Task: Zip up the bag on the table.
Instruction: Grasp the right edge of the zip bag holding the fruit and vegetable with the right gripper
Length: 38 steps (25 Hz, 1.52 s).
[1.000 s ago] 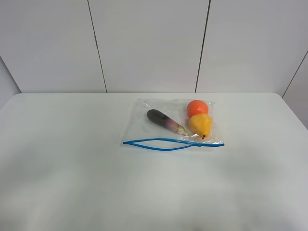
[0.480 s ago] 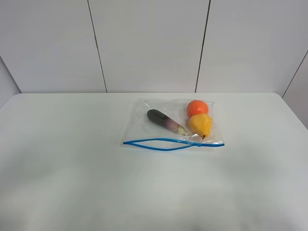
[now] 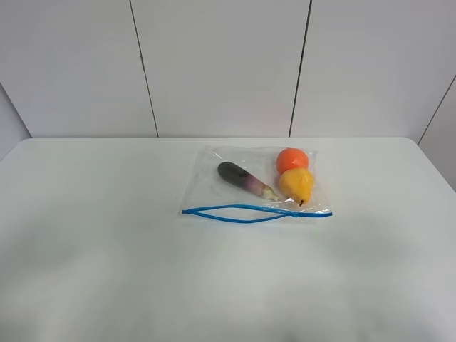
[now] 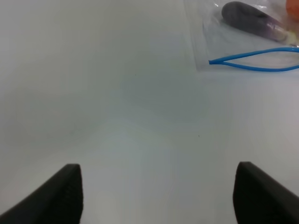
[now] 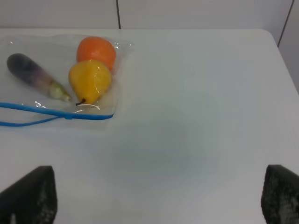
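Note:
The clear bag (image 3: 211, 187) lies flat on the white table (image 3: 107, 249), a little right of centre and towards the back. Inside are an orange fruit (image 3: 292, 159), a yellow pear (image 3: 296, 184) and a purple eggplant (image 3: 242, 179). Its blue zipper strip (image 3: 249, 211) runs along the near edge and gapes open on the left part; a small slider (image 3: 294, 211) sits towards the right. Neither gripper shows in the exterior high view. My left gripper (image 4: 159, 196) is open, with the bag's left corner (image 4: 210, 37) far ahead. My right gripper (image 5: 154, 196) is open, short of the bag's right end (image 5: 51, 51).
A white panelled wall (image 3: 221, 64) stands behind the table's far edge. The table's right edge (image 5: 280, 51) shows in the right wrist view. Bare tabletop lies between both grippers and the bag.

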{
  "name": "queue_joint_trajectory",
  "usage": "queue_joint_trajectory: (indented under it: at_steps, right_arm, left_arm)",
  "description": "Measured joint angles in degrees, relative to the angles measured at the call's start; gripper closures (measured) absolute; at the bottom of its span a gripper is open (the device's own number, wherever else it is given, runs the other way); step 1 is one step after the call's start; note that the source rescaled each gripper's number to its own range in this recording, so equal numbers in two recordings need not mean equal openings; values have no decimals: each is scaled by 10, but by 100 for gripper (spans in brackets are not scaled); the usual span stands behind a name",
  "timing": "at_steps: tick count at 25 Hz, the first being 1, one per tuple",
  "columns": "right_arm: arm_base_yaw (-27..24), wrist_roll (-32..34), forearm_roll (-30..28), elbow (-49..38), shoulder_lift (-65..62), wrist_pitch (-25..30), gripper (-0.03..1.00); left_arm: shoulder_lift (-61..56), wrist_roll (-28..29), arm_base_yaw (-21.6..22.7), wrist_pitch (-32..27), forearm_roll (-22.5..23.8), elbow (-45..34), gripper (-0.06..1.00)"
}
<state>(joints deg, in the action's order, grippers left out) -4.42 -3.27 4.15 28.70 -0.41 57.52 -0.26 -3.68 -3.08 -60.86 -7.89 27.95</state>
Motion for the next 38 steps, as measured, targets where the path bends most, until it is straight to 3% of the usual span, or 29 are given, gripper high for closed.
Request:
queue_joint_trajectory:
  at_steps: [6, 13, 21, 30, 38]
  right_arm:
    - [0, 2, 0, 28, 55, -26, -3]
    - [0, 2, 2, 118, 240, -121, -3]
    - [0, 2, 79, 198, 474, -191, -3]
    - [0, -2, 135, 203, 660, -209, -3]
    - [0, -63, 227, 203, 766, -214, 4]
  left_arm:
    - [0, 0, 0, 0, 0, 0, -6]
    - [0, 0, 0, 0, 0, 0, -6]
    - [0, 0, 0, 0, 0, 0, -6]
    - [0, 0, 0, 0, 0, 0, -6]
    - [0, 0, 0, 0, 0, 0, -6]
